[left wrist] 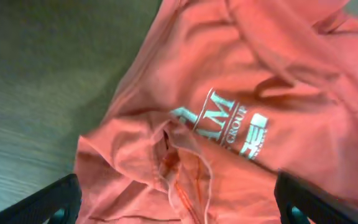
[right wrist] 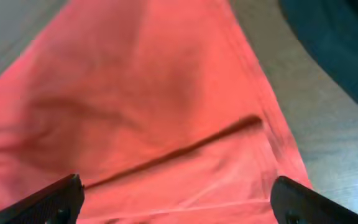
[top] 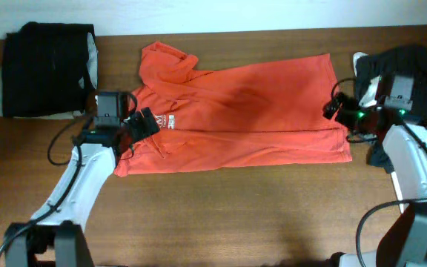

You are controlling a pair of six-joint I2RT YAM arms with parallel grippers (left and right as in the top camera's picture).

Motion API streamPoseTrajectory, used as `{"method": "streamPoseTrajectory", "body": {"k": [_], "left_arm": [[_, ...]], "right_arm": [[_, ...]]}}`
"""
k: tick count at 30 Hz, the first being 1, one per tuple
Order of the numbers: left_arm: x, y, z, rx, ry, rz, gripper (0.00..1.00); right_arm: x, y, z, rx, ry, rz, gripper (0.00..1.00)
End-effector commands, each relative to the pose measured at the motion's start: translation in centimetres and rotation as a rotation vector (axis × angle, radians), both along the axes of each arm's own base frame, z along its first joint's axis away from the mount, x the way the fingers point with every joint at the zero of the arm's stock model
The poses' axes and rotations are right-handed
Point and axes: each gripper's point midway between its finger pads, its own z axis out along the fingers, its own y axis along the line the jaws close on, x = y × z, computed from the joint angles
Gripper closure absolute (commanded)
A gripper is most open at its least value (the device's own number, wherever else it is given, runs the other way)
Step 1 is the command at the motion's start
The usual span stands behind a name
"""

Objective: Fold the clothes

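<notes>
The red-orange T-shirt [top: 243, 111] lies spread across the table, folded lengthwise, with white lettering [top: 167, 123] near its left end. My left gripper [top: 143, 123] is open over the bunched left end; in the left wrist view its fingers [left wrist: 179, 208] straddle wrinkled fabric below the lettering [left wrist: 225, 121]. My right gripper [top: 335, 109] is open over the shirt's right hem; in the right wrist view its fingers [right wrist: 179, 205] stand wide apart above the flat hem [right wrist: 166, 124]. Neither holds cloth.
A folded black garment [top: 47, 68] on a beige one lies at the back left. Another black garment [top: 421, 67] lies at the right edge under my right arm, also showing in the right wrist view [right wrist: 340, 37]. Bare wood table [top: 236, 215] in front.
</notes>
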Motion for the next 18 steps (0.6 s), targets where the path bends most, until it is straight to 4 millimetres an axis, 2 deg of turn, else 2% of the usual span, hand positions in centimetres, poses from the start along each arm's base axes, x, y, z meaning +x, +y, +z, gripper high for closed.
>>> {"method": "streamPoseTrajectory", "body": {"k": [1, 2, 3, 5, 7, 9, 11, 12, 15, 17, 18], "left_arm": [[-2.6, -2.6, -1.8, -0.131, 0.139, -0.105, 0.01], [-3.3, -3.6, -2.6, -0.184, 0.187, -0.124, 0.03], [-4.3, -3.9, -3.8, -0.203, 0.255, -0.102, 0.06], [-5.3, -4.6, -5.9, -0.201, 0.337, -0.110, 0.06], [-5.8, -4.5, -8.1, -0.198, 0.398, -0.102, 0.06], [-5.7, -4.5, -8.7, -0.198, 0.406, -0.101, 0.06], [-5.1, -4.5, -8.5, -0.196, 0.379, -0.103, 0.06], [-5.0, -4.5, -8.5, -0.196, 0.378, -0.104, 0.06], [-5.0, -3.9, -8.7, -0.162, 0.379, -0.090, 0.06], [-5.1, -3.4, -8.8, -0.138, 0.381, -0.079, 0.06], [-5.0, -2.3, -8.9, -0.077, 0.379, -0.052, 0.06]], "right_arm": [[-2.7, 3.2, -2.3, 0.049, 0.139, 0.126, 0.03], [-3.3, 3.9, -3.7, 0.072, 0.189, 0.121, 0.16], [-4.2, 5.0, -5.9, 0.099, 0.264, 0.113, 0.33], [-4.6, 5.7, -8.8, 0.118, 0.343, 0.117, 0.47], [-5.1, 5.8, -11.4, 0.149, 0.424, 0.071, 0.49], [-5.3, 5.7, -12.4, 0.146, 0.448, 0.068, 0.49], [-4.4, 5.4, -12.6, 0.135, 0.414, 0.069, 0.48], [-3.7, 5.3, -12.5, 0.127, 0.385, 0.068, 0.45], [-2.6, 4.6, -12.5, 0.088, 0.340, 0.060, 0.44], [-2.6, 4.3, -12.5, 0.071, 0.344, 0.054, 0.44], [-3.1, 4.1, -12.7, 0.059, 0.365, 0.047, 0.44]]}}
